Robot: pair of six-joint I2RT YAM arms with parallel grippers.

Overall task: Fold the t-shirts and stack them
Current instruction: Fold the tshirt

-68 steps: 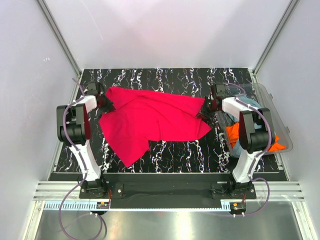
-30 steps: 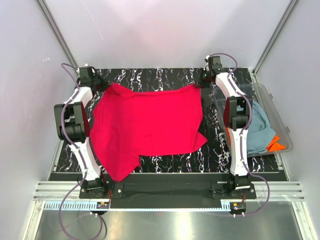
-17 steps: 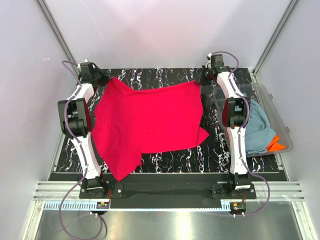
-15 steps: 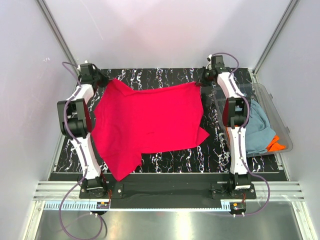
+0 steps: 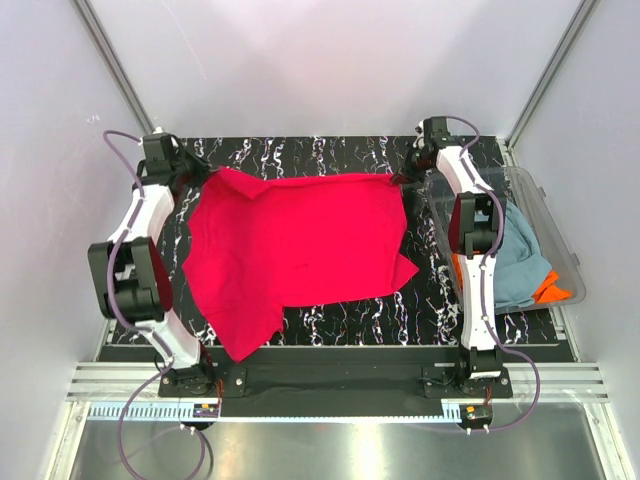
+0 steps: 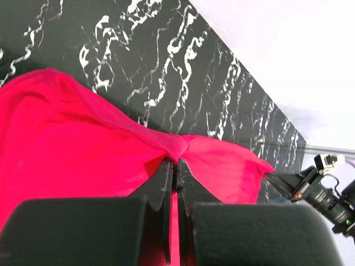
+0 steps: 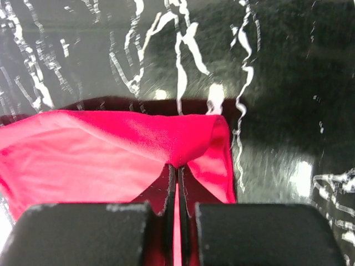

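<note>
Red t-shirt lies spread on the black marbled table, its far corners pinched by the closed left gripper and right gripper. Grey-blue shirt and orange shirt sit in the tub.

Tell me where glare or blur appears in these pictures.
Right wrist view: glare spots on the glossy black marble-patterned table, black fingers out of focus. Left wrist view: fingers blurred too, crimson red cloth t-shirt sharp. Top external view: glare on the metal at the bottom edge, all sharp.
</note>
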